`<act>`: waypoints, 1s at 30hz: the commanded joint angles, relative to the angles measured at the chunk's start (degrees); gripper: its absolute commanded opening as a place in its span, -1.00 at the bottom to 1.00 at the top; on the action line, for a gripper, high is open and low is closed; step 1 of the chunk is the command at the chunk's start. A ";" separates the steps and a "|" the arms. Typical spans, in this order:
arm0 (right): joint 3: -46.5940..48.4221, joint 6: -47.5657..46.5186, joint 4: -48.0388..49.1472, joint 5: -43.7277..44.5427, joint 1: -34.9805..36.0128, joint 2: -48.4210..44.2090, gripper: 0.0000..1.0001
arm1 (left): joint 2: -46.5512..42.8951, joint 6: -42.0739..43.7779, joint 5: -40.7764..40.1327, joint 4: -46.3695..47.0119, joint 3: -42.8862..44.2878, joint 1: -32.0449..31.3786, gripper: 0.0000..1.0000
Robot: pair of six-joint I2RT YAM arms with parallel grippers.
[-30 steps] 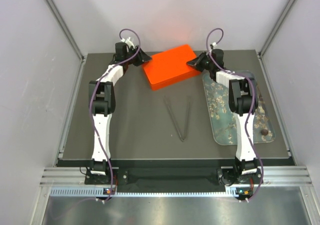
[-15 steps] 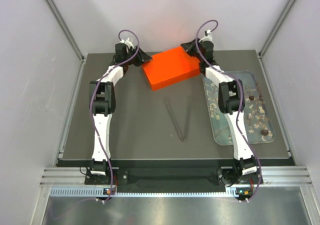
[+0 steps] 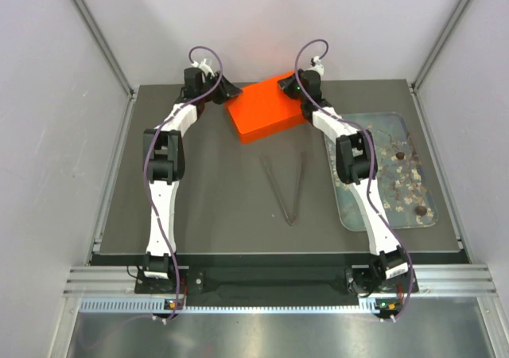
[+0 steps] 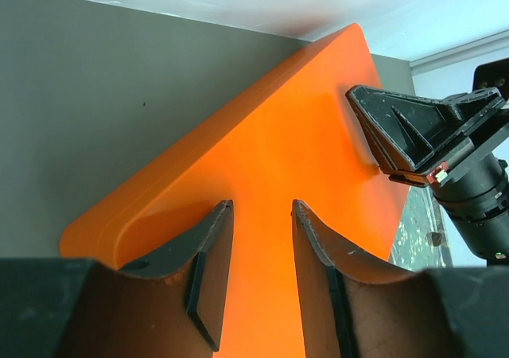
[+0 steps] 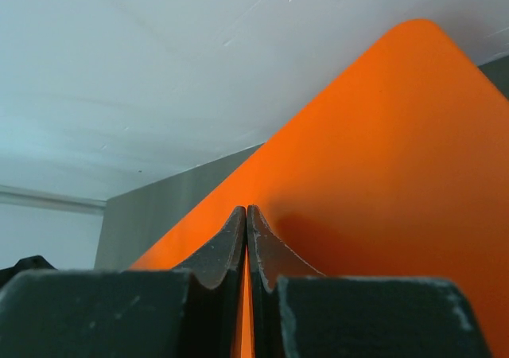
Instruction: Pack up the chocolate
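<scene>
The chocolate (image 3: 419,211), small dark brown to tan lumps, lies loose on the grey-blue rectangular tray with a blossom print (image 3: 407,123) at the right side of the dark grey desk (image 3: 215,207). Several lumps show in the tray's right half, one near its front right corner and others toward the middle. Pale flecks around them are too small to tell from the print.

The right arm (image 3: 370,207) runs from its base up along the tray's left portion and covers that part in the top view, so what lies beneath cannot be seen.

Left of the tray, well apart from it, a pair of thin dark tongs (image 3: 288,189) rests flat in a V, with the joined end toward the arm bases.

Behind the tongs, at the far middle of the desk, sits an orange rectangular plastic box (image 3: 266,107), turned at an angle. Its right end lies near the tray's far left corner.

Both arms reach to this box. The left claw (image 4: 261,208) is at the box's left end with its fingers apart over the orange top face. Whether they touch the surface cannot be told.

The right claw (image 5: 246,209) is at the far right part of the box with its fingers pressed together tip to tip, and nothing shows between them. Whether they touch the box cannot be told.

Neither claw holds any chocolate.
</scene>
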 commanded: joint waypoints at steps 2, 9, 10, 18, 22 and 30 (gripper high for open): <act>-2.77 -1.06 -2.59 -2.15 -2.88 -2.91 -0.96 | 1.95 -0.75 -1.66 -5.38 1.07 0.58 -0.17; -8.58 -9.75 2.18 -8.30 -3.06 -16.00 -0.64 | -9.19 -0.77 -0.42 -7.65 0.37 0.84 -0.14; -7.62 -12.64 0.08 -9.09 -3.14 -17.75 -0.61 | -10.43 -0.42 -0.42 -8.53 0.46 0.84 -0.14; -22.44 -18.63 -4.32 -11.49 -1.92 -38.40 0.70 | -28.33 5.81 -1.29 -17.32 -9.37 -0.39 -0.10; -33.50 -21.45 -16.16 -6.83 -0.77 -54.10 1.00 | -38.99 10.30 -1.13 -20.22 -20.07 -2.06 0.04; -55.92 -22.16 -28.60 -1.98 -0.33 -79.53 0.99 | -60.52 13.91 0.10 -20.93 -38.20 -5.92 0.98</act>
